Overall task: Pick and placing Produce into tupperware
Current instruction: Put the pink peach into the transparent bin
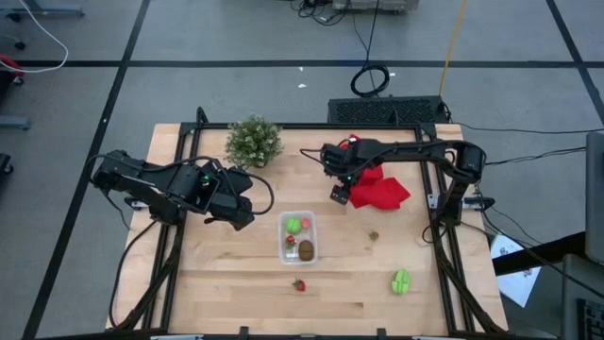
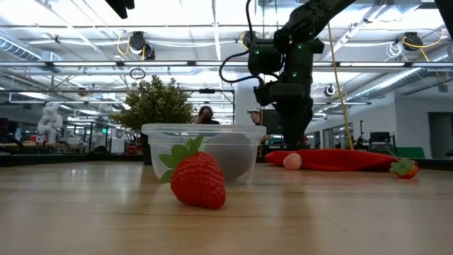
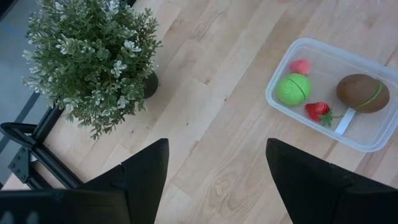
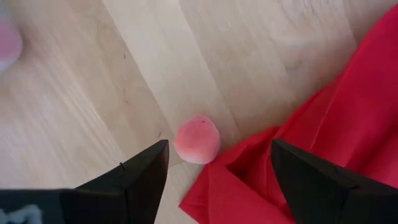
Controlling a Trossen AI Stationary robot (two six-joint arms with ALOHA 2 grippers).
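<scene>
Clear tub (image 1: pixel 298 235) sitting mid-table (image 1: pixel 236 283), holding a green ball (image 3: pixel 293 89), pink piece (image 3: pixel 301 66), strawberry (image 3: pixel 318 111) and brown kiwi (image 3: pixel 362 93). Lying outside: another strawberry (image 1: pixel 299 284), green piece (image 1: pixel 401 280), pink ball (image 4: pixel 197 139) touching red cloth (image 1: pixel 382 189). Hovering open over it, right hand (image 1: pixel 340 195). Waiting open near plant (image 1: pixel 253 141), left hand (image 1: pixel 243 213).

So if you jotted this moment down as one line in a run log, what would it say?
right gripper: open, above pink fruit beside red cloth | left gripper: open, waiting near plant | tupperware: four pieces inside
</scene>
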